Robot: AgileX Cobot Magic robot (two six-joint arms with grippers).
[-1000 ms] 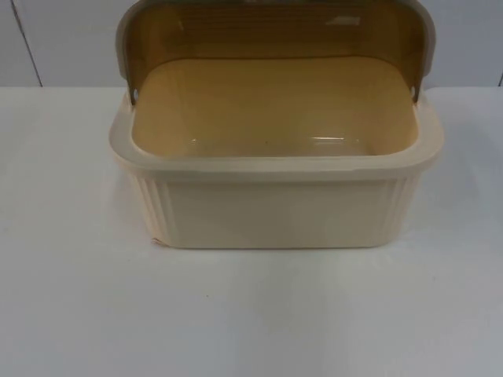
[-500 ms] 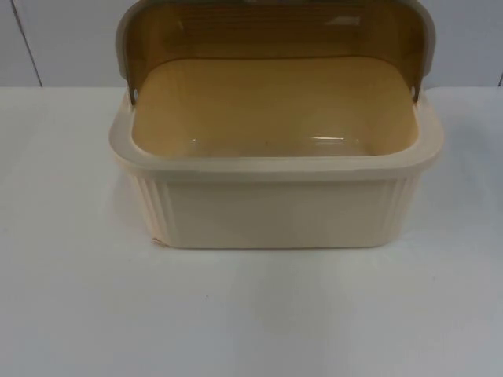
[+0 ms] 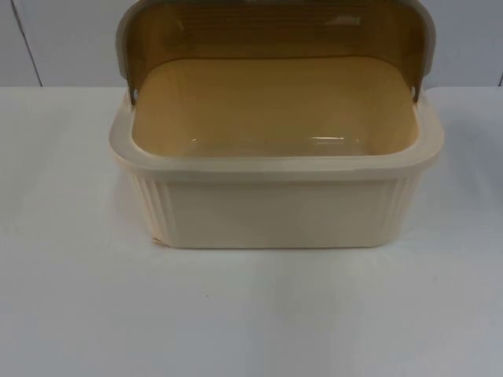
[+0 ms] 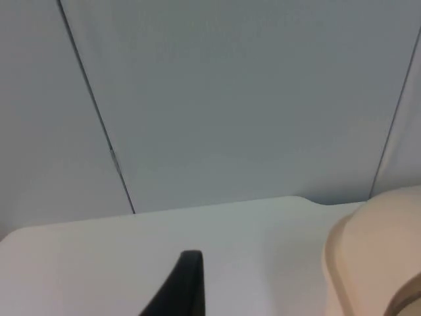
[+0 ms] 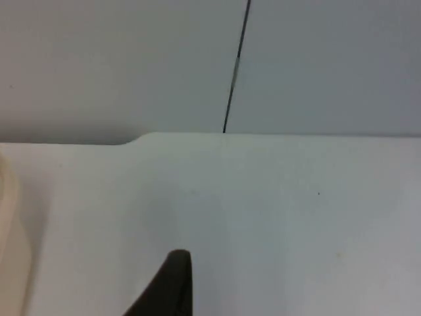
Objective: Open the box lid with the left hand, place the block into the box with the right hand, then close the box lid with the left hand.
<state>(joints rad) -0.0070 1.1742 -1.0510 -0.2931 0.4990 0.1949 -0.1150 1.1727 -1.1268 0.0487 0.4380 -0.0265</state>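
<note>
A cream ribbed box [image 3: 275, 208] stands in the middle of the table in the top view. Its brown see-through lid [image 3: 275, 27] is swung up and back behind the rim. The box's tan floor [image 3: 275, 110] lies bare. My left gripper [image 4: 184, 286] hovers over the table to the left of the box, whose cream corner [image 4: 368, 257] is close beside it. My right gripper [image 5: 171, 286] hangs over the table on the box's right side, with a strip of the box wall [image 5: 10, 243] at the edge of that view. My left arm waits while the right one moves.
The white table [image 3: 251, 314] runs wide in front of the box and on both sides. The grey partition wall [image 3: 63, 39] rises behind it, with a dark seam [image 4: 99, 118] in the left wrist view and another seam [image 5: 235, 66] in the right wrist view.
</note>
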